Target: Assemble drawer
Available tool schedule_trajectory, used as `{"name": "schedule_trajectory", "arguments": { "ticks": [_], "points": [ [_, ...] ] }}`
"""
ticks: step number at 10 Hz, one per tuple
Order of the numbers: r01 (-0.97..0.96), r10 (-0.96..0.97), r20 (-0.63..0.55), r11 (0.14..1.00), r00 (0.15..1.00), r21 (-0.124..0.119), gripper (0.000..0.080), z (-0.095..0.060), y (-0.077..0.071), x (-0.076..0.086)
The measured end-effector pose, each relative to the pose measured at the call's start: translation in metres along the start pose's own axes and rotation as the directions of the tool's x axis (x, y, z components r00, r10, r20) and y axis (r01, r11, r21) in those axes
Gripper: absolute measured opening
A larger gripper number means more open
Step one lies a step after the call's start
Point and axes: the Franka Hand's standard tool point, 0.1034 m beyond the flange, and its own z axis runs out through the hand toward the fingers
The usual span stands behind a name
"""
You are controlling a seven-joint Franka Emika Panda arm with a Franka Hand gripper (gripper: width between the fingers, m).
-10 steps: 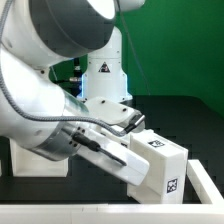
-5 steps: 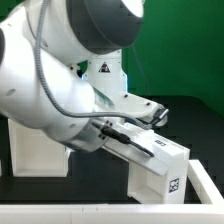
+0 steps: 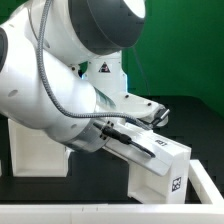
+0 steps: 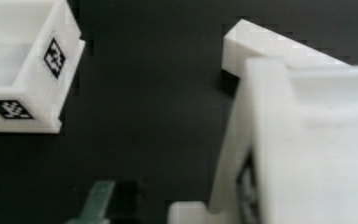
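On the black table (image 3: 190,118), toward the exterior view's right, lies a long white drawer block (image 3: 150,165) with one square tag on its top face and another on the end that faces the camera. Behind the arm (image 3: 60,80), toward that view's left, stands a second white drawer piece (image 3: 35,150), largely hidden by the arm's bulk, and the two pieces sit apart. The arm leans low over the near end of the block, and the gripper (image 3: 128,130) shows only as a white housing pressed close against the block's upper edge (whether its jaws are spread or pinched together cannot be told from either view). From the wrist view, one greyish-green finger (image 4: 101,200) shows over bare table, with a big ribbed white part (image 4: 300,130) just beside it. A band of black table separates that part from an open-topped white tray (image 4: 19,45) bearing two tags on its outer wall. The ribbed part is the block toward the exterior view's right, and the tray is the piece behind the arm. A green backdrop (image 3: 175,45) closes the scene behind the table
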Motion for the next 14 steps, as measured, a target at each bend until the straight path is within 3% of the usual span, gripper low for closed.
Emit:
{"name": "schedule_trajectory", "arguments": {
  "ticks": [1,2,4,6,7,9,10,12,13,14],
  "points": [
    [0.000,0.000,0.000,1.000,1.000,0.000,0.0090,0.000,0.000,0.000],
    [0.000,0.000,0.000,1.000,1.000,0.000,0.0036,0.000,0.000,0.000],
    [0.003,-0.003,-0.002,1.000,1.000,-0.001,0.0036,-0.001,-0.001,0.000],
    [0.083,-0.084,-0.044,0.996,0.995,-0.019,0.0036,-0.012,-0.008,-0.008],
    [0.131,-0.132,-0.077,0.991,0.988,-0.013,0.0036,-0.020,-0.010,-0.019],
    [0.175,-0.178,-0.126,0.984,0.976,-0.032,0.0037,-0.023,-0.001,-0.044],
    [0.157,-0.162,-0.155,0.987,0.975,-0.043,0.0037,-0.020,-0.001,-0.041],
    [0.187,-0.182,-0.314,0.982,0.932,-0.015,0.0038,-0.026,-0.017,-0.037],
    [0.211,-0.203,-0.360,0.977,0.911,-0.020,0.0038,-0.027,-0.017,-0.038],
    [0.261,-0.257,-0.442,0.964,0.859,-0.054,0.0038,-0.032,-0.012,-0.042]
  ]
}}
